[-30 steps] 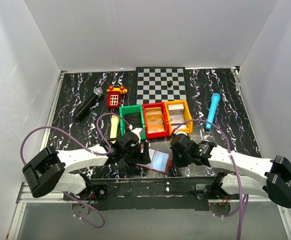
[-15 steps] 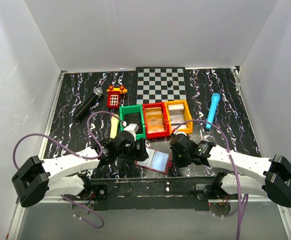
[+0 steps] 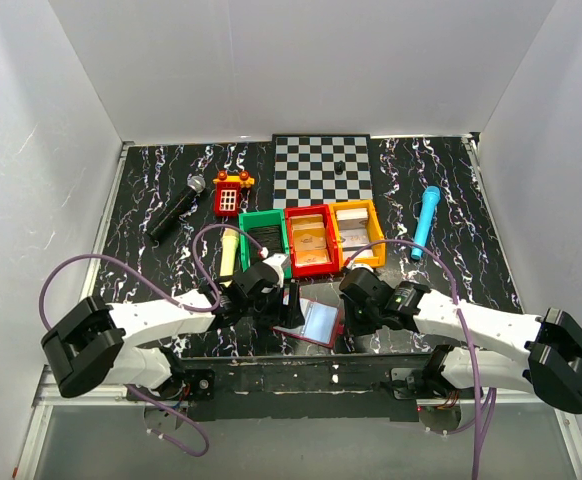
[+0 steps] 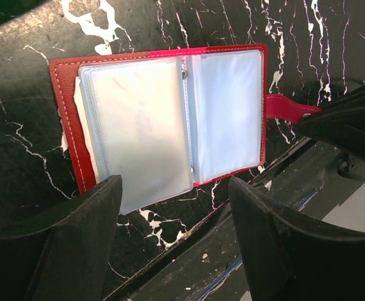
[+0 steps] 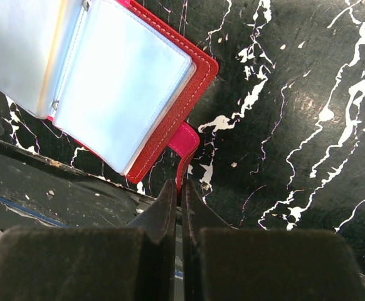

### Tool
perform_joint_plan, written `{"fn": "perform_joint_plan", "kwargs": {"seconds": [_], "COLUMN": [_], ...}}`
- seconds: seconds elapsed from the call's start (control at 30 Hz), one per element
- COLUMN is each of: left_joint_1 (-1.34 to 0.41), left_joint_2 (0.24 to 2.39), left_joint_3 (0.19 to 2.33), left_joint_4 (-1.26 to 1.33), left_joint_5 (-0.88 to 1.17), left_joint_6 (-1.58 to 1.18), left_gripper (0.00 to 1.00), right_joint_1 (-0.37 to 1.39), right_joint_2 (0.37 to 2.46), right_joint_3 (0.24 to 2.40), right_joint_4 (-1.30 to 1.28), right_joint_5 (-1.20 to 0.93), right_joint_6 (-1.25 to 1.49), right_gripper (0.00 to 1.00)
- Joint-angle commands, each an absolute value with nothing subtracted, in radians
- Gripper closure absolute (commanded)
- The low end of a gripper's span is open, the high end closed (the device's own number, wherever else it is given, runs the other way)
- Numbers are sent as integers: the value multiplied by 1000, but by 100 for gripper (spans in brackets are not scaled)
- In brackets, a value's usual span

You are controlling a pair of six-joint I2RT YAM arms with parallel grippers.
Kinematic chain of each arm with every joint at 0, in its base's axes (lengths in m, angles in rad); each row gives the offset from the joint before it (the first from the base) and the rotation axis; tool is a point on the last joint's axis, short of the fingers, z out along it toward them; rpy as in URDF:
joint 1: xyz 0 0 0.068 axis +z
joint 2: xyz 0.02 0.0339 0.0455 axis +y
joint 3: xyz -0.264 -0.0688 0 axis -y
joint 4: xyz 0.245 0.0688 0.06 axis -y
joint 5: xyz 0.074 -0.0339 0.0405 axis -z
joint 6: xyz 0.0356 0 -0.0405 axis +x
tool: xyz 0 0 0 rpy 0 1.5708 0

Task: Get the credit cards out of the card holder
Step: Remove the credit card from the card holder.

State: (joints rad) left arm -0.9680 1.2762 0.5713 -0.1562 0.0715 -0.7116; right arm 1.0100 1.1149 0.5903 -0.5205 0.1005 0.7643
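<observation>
- Top view: white-walled booth, black white-veined marble table [image 3: 151, 270]. The dark-red wallet-like card holder [image 3: 311, 322] lies open at the table's near edge, between the left gripper [image 3: 284, 300] and the right gripper [image 3: 347, 318].
- Left wrist view: the left gripper [image 4: 173, 194] is spread wide and holds nothing, poised over the pale bluish plastic sleeves [image 4: 138, 125]. No credit cards show clearly in them.
- Right wrist view: the right gripper [image 5: 177, 200] is closed tight on the short red tab [image 5: 185, 143], pinning the card holder [image 5: 126, 81].
- Step, judged: holder braced, left about to pick. Next, work a fingertip into a sleeve mouth, pinch the card edge and slide it out.
</observation>
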Motion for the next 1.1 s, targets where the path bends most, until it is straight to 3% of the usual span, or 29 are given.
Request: {"fn": "perform_joint_plan", "kwargs": {"seconds": [0.0, 0.33, 1.07], "left_joint_1": [-977, -982, -1045], "left_joint_2": [1293, 1328, 1522], "left_joint_3": [592, 587, 680], "left_joint_4": [-109, -117, -63], "left_joint_5": [101, 87, 270], "left_joint_6": [-693, -706, -615], "left_gripper": [33, 34, 34], "right_joint_1": [1009, 1011, 1009], "right_joint_2": [1121, 1121, 1123], "right_joint_3": [606, 603, 597], "right_joint_4": [-500, -500, -488], "right_joint_5": [92, 91, 84], "right_joint_6": [764, 764, 762], "right_gripper": [99, 99, 99]}}
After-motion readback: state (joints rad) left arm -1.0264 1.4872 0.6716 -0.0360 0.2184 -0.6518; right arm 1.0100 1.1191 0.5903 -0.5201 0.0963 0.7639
